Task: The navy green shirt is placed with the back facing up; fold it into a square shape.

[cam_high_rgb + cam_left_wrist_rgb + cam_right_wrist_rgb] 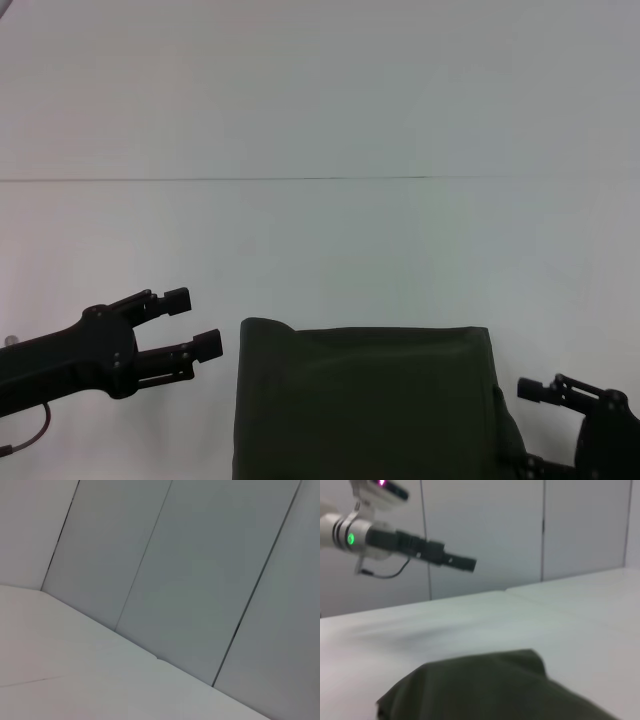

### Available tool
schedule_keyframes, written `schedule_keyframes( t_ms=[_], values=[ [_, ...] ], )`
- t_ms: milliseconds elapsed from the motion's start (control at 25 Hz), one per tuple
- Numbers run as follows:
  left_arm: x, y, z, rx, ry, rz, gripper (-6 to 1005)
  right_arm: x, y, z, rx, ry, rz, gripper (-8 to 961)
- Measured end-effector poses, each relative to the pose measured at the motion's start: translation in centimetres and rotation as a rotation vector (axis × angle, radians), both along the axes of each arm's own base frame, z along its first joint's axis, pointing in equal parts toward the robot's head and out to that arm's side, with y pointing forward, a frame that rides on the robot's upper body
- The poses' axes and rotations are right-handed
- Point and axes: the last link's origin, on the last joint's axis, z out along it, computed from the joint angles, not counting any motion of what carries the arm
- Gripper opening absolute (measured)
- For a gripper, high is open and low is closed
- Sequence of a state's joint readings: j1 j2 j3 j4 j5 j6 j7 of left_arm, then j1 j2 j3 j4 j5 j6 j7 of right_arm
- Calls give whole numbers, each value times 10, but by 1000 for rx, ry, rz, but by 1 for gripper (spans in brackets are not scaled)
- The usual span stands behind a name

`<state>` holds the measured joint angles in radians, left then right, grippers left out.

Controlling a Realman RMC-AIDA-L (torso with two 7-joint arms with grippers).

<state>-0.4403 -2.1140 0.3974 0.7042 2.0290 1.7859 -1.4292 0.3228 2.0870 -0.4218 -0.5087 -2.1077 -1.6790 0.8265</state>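
Observation:
The navy green shirt (365, 400) lies folded into a compact rectangle on the white table, at the near middle of the head view, running off the bottom edge. It also shows in the right wrist view (485, 690) as a dark olive mound. My left gripper (195, 320) is open and empty, held just left of the shirt's far left corner, apart from it. My right gripper (524, 428) is at the shirt's near right edge, its fingers spread apart, partly cut off by the frame. The left gripper also shows far off in the right wrist view (462, 562).
The white table (320, 250) stretches far ahead, with a thin seam line (250, 179) across it. Grey wall panels (200, 580) stand behind the table in the left wrist view. A thin cable (25, 435) hangs under the left arm.

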Motion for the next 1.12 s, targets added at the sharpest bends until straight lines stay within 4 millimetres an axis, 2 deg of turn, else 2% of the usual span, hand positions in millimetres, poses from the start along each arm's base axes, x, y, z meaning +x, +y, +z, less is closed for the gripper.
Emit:
schedule_keyframes(
  t_ms=[360, 480, 640, 1120],
  values=[
    [0, -1, -1, -3, -1, 0, 932, -20, 48, -31, 51, 6, -72, 807],
    [0, -2, -2, -8, -3, -3, 932, -22, 57, -41, 42, -21, -93, 807],
    [0, -3, -2, -11, -3, -4, 932, -21, 57, -48, 23, -47, -104, 806],
    [1, -2, -3, -19, 1, -5, 932, -13, 55, -51, 14, -82, -131, 806]
  ],
)
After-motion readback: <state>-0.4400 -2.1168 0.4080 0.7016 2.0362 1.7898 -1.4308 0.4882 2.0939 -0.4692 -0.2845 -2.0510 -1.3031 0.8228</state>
